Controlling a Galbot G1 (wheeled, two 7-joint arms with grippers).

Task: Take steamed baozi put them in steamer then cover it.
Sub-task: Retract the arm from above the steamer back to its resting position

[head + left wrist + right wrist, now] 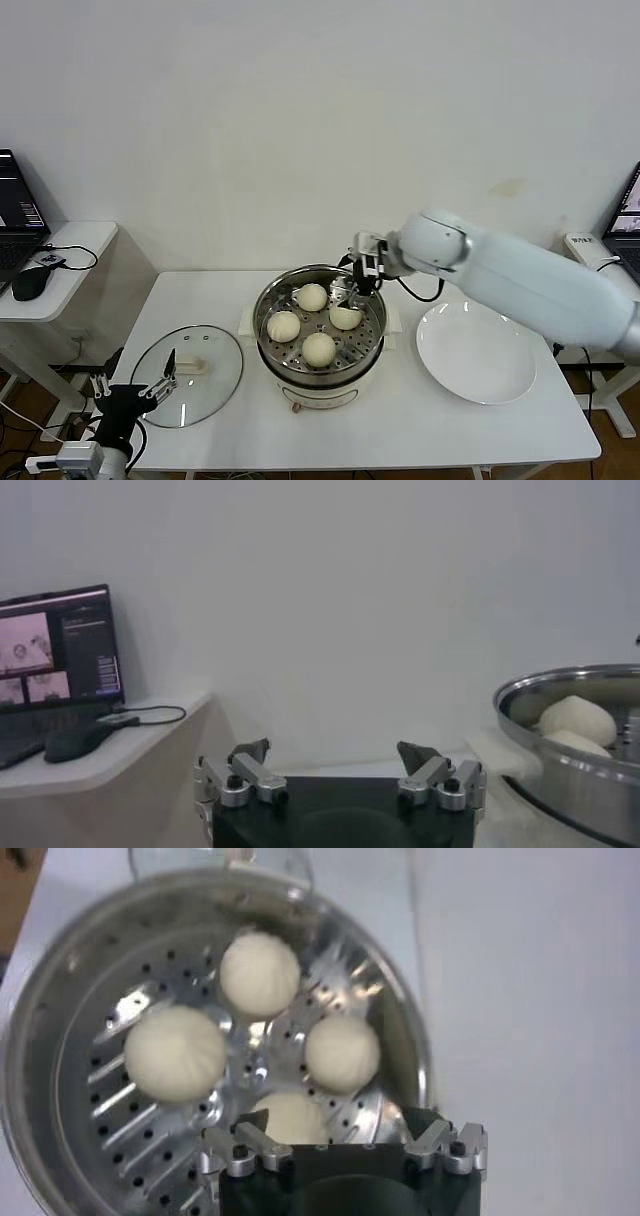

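All four steamed baozi (319,348) sit in the steamer (372,352); right pincer (356,287) wide, empty (cover (188,375) still on counter (400,440)).

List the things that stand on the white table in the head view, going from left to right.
cover → steamer holding four steamed baozi → white plate.
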